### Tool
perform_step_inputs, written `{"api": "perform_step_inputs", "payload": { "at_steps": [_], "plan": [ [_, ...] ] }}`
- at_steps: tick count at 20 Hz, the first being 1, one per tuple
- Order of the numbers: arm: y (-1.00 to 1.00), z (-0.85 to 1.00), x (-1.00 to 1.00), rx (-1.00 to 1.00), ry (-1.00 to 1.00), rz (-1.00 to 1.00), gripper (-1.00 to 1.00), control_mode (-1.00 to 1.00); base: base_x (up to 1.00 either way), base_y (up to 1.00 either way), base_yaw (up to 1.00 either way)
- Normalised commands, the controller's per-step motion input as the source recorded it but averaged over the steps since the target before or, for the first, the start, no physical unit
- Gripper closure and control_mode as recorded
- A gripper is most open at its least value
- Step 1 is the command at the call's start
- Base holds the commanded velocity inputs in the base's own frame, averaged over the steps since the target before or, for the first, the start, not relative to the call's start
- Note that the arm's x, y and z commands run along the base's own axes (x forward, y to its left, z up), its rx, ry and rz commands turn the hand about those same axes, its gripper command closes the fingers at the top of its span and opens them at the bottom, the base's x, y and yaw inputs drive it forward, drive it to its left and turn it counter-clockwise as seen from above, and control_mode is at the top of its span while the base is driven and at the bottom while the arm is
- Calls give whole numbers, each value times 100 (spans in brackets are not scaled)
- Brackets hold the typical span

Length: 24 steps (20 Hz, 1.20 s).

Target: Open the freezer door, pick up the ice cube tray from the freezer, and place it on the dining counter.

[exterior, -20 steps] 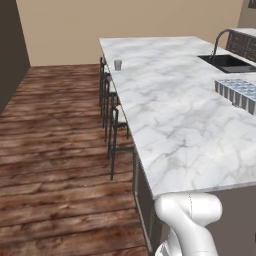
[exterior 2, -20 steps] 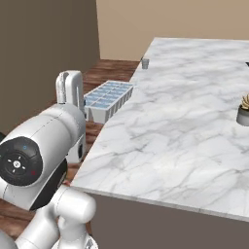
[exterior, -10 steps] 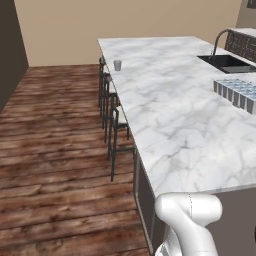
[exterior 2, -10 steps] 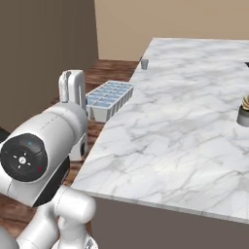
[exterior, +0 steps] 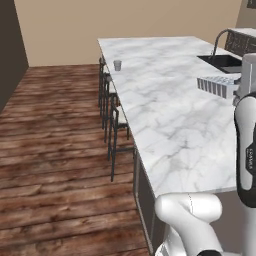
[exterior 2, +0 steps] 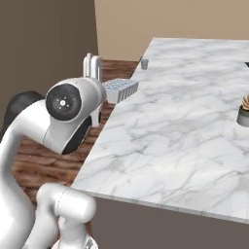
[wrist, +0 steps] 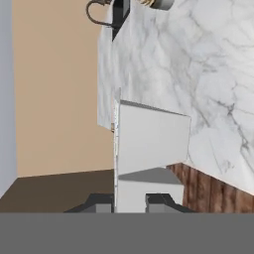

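Over the dining counter [exterior: 165, 105] edge — ice cube tray [exterior 2: 119, 89] level, long axis crosswise | hand [wrist: 130, 201] pinching its end

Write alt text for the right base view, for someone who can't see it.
The robot's white arm holds a pale blue-white gridded ice cube tray at the edge of a long white marble-patterned dining counter, its hand upright beside the tray. A small grey cup stands farther along the counter's edge.

Light: even, bright, soft on the dining counter [exterior: 170, 115]
Shadows: faint under its stools [exterior: 112, 115]
Sharpness: rendered, slightly soft
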Motion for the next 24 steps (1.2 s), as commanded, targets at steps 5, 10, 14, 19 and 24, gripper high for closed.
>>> {"api": "perform_step_inputs", "payload": {
  "at_steps": [5,10,14,19,24],
  "plan": [
    [0,-14,100,0,3,0,100,-100,0,0,0],
    [-4,-37,92,0,0,0,100,-100,0,0,0],
    [-17,-49,98,0,2,8,100,-100,0,0,0],
    [-32,-39,76,0,9,15,100,-100,0,0,0],
    [-19,-40,55,0,6,9,100,-100,0,0,0]
  ]
}}
